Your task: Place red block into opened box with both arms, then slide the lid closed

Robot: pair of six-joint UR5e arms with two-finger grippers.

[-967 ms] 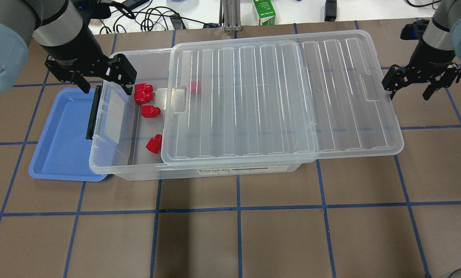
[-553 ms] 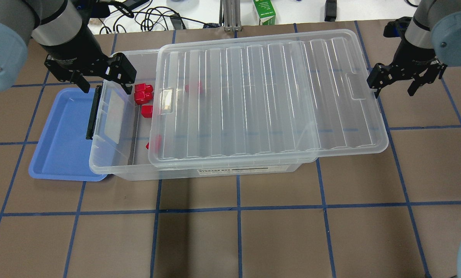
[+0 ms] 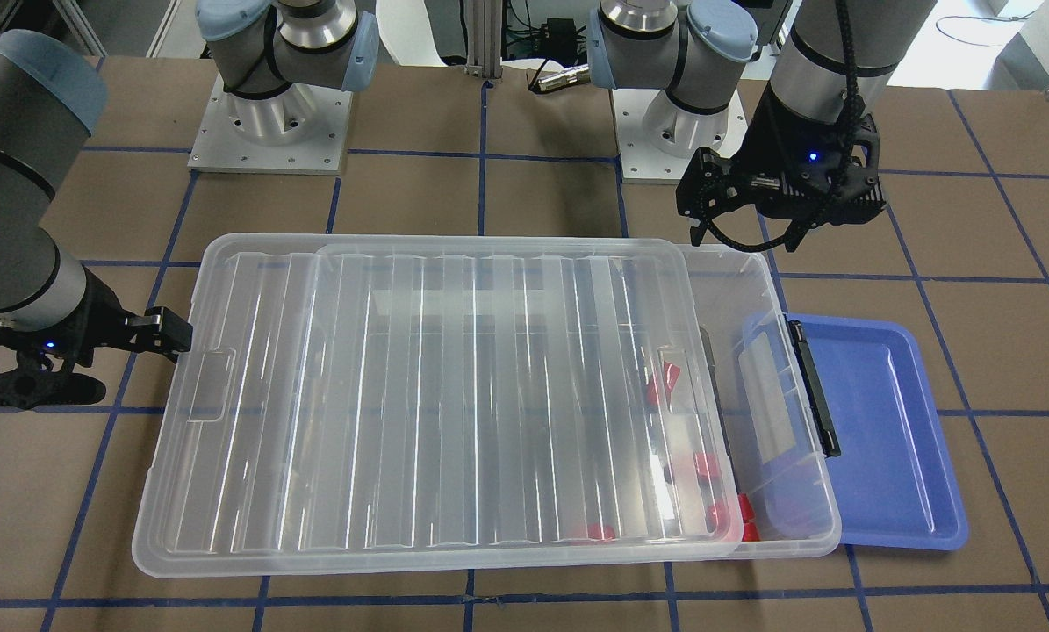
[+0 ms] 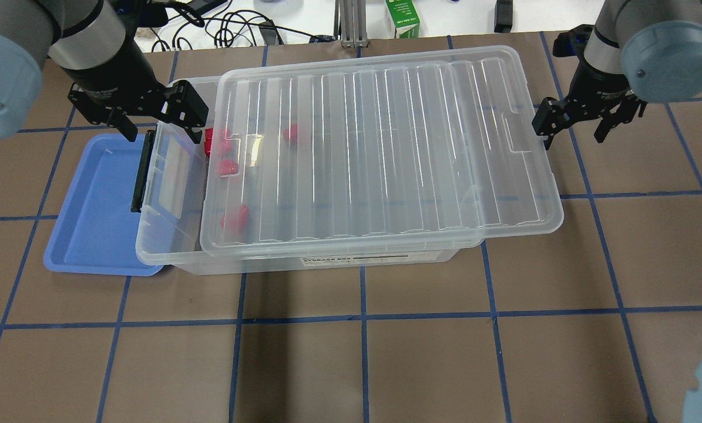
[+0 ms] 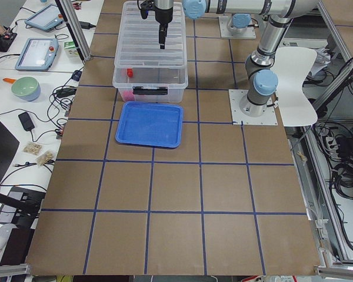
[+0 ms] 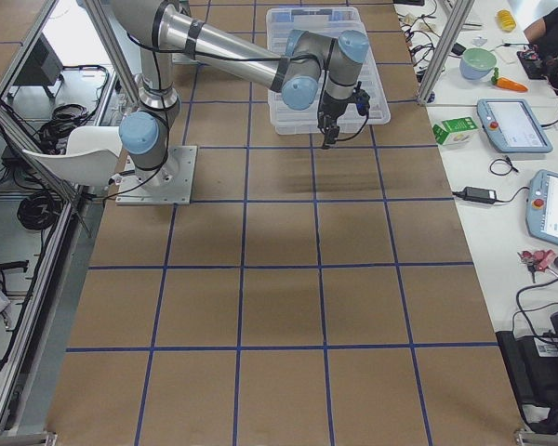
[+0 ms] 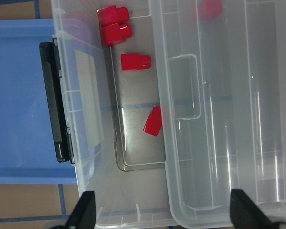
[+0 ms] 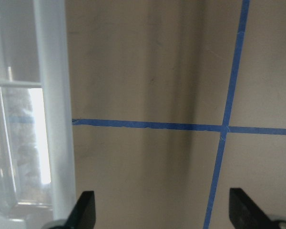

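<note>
Several red blocks [image 4: 228, 167] [image 7: 135, 61] lie inside the clear box [image 4: 168, 247] near its end with the black bar [image 4: 141, 170]. The ribbed clear lid [image 4: 386, 147] [image 3: 436, 395] rests on the box and covers most of it. It overhangs the far end and leaves a strip by the bar uncovered. My left gripper [image 4: 163, 136] [image 7: 163, 212] hangs open above that uncovered end, holding nothing. My right gripper [image 4: 574, 136] [image 3: 129, 364] is open at the lid's other short edge, with one finger against that edge by the notch.
A blue tray [image 4: 95, 205] lies against the box's bar end, partly under it. Cables and a green carton [image 4: 402, 17] sit beyond the table's back edge. Brown table with blue tape lines surrounds the box.
The lid has slid left over the box, now covering most red blocks. My right gripper moved left with the lid's edge. The left gripper stayed in place.
</note>
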